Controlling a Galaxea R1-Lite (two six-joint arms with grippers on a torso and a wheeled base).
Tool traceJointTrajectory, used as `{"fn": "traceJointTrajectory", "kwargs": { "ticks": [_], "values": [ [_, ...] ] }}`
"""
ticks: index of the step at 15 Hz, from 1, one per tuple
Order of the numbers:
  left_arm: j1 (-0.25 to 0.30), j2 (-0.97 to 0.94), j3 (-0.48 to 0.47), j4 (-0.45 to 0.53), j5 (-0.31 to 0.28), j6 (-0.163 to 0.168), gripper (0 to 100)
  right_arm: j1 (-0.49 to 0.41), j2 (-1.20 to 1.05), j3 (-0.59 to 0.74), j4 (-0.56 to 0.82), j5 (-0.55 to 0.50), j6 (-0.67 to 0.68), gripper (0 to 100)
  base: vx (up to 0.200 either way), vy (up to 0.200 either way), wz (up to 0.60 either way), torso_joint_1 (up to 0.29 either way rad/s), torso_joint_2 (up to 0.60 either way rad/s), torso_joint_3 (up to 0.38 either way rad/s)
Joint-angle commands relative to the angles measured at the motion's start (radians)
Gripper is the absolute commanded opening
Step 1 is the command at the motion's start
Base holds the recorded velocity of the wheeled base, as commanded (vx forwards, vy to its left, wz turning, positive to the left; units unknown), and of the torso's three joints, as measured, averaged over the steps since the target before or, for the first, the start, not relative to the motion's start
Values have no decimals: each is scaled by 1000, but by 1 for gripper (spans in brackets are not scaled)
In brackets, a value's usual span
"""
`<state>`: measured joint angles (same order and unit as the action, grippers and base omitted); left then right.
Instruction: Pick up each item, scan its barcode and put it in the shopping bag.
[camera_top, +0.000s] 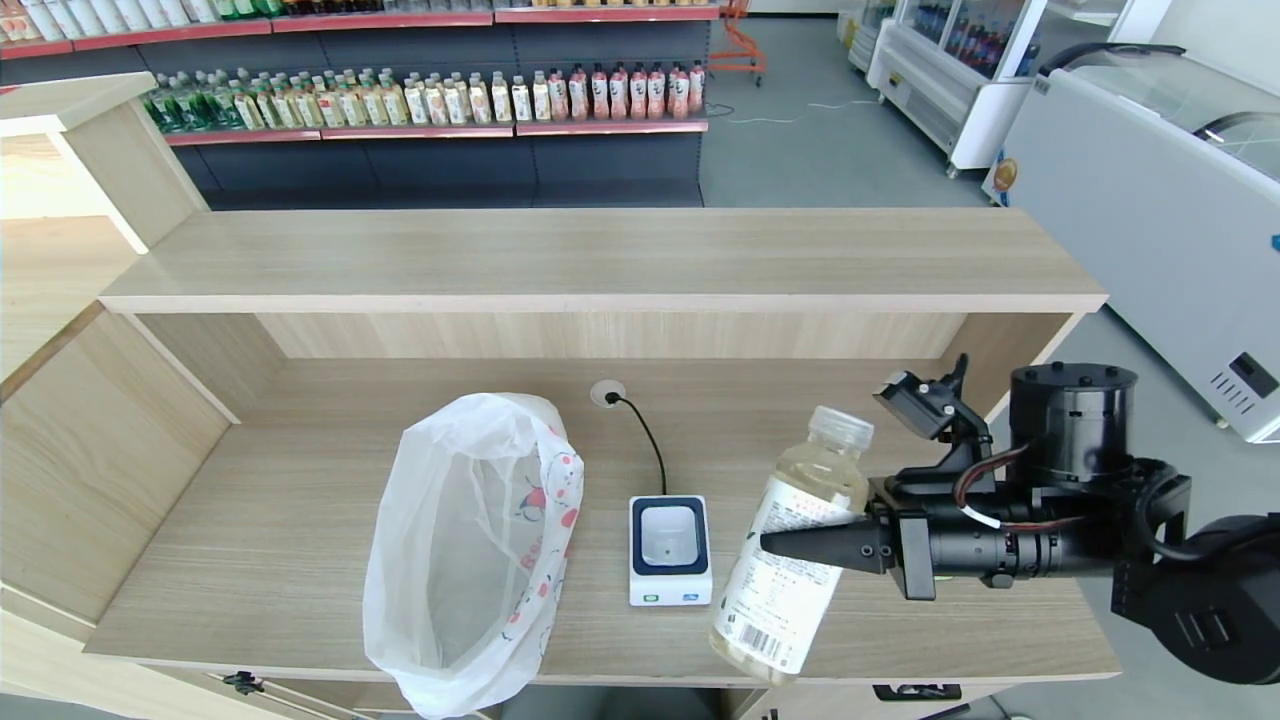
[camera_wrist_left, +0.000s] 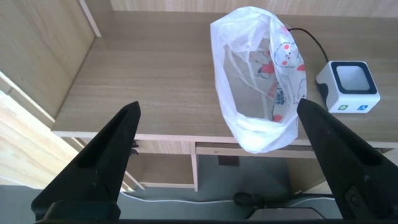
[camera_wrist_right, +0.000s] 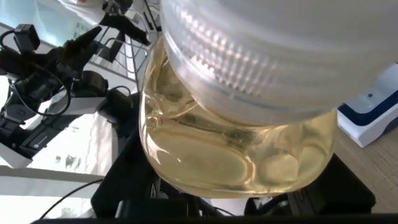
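Observation:
My right gripper (camera_top: 812, 537) is shut on a clear bottle (camera_top: 790, 545) of pale yellow drink with a white label. It holds the bottle tilted above the counter's front right, barcode low and facing me, just right of the scanner (camera_top: 670, 548). Close up, the bottle (camera_wrist_right: 242, 118) shows its cap end and liquid. A white plastic shopping bag (camera_top: 470, 550) stands open left of the scanner. My left gripper (camera_wrist_left: 217, 165) hangs open off the counter's front edge, near the bag (camera_wrist_left: 261, 81), with nothing between its fingers.
The scanner's black cable (camera_top: 640, 430) runs back to a hole in the wooden counter (camera_top: 260, 520). A raised shelf (camera_top: 600, 260) backs the counter and side panels close it in. Store shelves with bottles and freezers stand behind.

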<state>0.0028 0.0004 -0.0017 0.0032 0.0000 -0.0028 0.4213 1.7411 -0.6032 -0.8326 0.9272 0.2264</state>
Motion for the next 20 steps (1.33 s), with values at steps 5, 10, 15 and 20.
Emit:
{"fn": "traceJointTrajectory", "kwargs": {
  "ticks": [5, 10, 15, 20],
  "values": [
    [0, 0, 0, 0, 0, 0, 100, 14, 49, -49, -43, 68, 1, 0, 0, 0, 0, 0, 0, 0],
    [0, 0, 0, 0, 0, 0, 100, 19, 38, -6, -43, 122, -1, 0, 0, 0, 0, 0, 0, 0],
    [0, 0, 0, 0, 0, 0, 100, 48, 38, 2, -42, 124, -1, 0, 0, 0, 0, 0, 0, 0],
    [0, 0, 0, 0, 0, 0, 100, 42, 38, 5, -43, 120, -9, 0, 0, 0, 0, 0, 0, 0]
  ]
}}
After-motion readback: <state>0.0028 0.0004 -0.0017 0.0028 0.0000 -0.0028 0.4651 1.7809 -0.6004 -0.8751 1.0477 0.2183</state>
